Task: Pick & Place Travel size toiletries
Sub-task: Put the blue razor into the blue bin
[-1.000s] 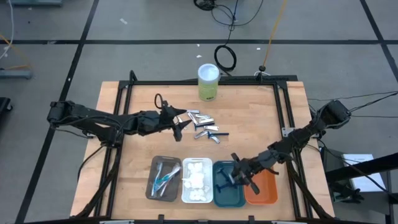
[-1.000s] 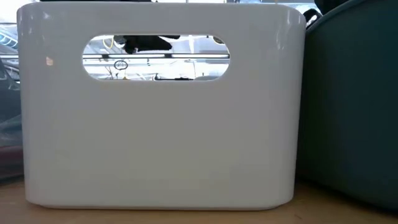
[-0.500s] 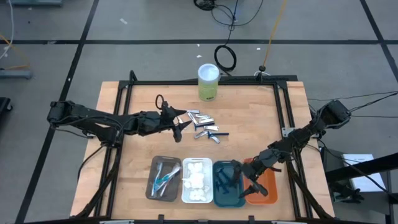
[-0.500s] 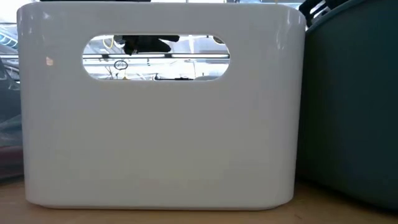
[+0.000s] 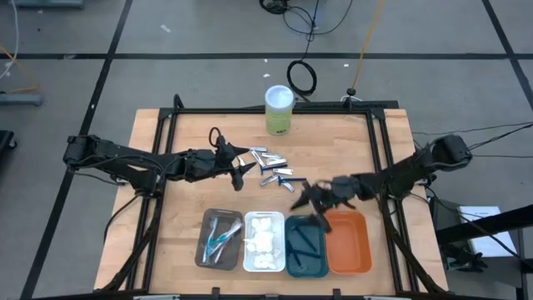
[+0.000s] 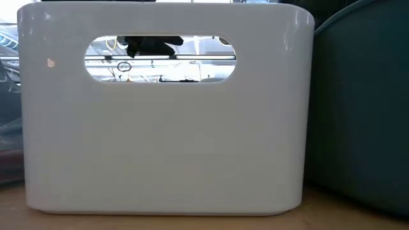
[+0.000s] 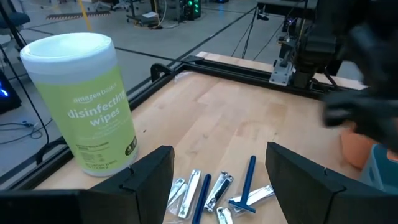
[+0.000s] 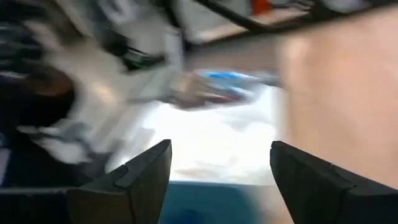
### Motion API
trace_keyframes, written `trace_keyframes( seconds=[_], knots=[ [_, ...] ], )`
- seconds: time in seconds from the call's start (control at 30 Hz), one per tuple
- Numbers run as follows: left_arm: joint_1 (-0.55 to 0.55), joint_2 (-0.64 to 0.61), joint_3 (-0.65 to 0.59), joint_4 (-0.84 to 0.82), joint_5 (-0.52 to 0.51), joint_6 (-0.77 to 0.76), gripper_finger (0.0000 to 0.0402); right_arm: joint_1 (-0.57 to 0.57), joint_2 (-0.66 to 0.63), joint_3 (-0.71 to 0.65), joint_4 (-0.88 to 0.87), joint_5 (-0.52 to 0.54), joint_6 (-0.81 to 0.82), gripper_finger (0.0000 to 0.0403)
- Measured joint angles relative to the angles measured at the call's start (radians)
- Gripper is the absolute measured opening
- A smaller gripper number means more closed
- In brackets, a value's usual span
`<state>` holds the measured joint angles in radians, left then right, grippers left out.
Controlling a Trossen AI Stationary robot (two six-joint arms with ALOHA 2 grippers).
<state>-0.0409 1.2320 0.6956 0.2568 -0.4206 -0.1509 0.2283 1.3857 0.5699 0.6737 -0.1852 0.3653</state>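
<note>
One canister (green-and-white), "disinfecting wipes", seemingly Amazon-branded

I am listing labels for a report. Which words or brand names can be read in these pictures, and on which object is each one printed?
"amazon basics" (small, partly unclear): on the green-and-white canister, left wrist view.
"disinfecting wipes": on the same canister, just below.
Fine print at the canister's base: too small to read.
No other readable text in any view.

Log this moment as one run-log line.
left tool: open, beside loose razors and metal tools | right tool: open, empty, over teal tray far edge | orange tray: empty
</note>
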Motion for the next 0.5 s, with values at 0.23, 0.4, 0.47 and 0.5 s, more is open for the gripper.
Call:
trace_keyframes(
  seconds=[0.23,0.4,0.47,0.5],
  knots=[
    [0.001,0.0,0.0,0.0,0.0,0.017,0.0251,-0.257,-0.057,0.134,-0.593,0.002,-0.182,0.0249],
    [0.001,0.0,0.0,-0.008,0.0,0.018,0.0251,-0.377,0.009,0.149,-0.725,0.002,-0.331,0.0241],
    [0.001,0.0,0.0,-0.014,0.0,0.022,0.0251,-0.408,0.047,0.147,-0.753,0.001,-0.374,0.0237],
    [0.002,0.0,0.0,-0.019,0.0,0.022,0.0251,-0.419,0.069,0.149,-0.743,0.002,-0.396,0.0234]
  ],
)
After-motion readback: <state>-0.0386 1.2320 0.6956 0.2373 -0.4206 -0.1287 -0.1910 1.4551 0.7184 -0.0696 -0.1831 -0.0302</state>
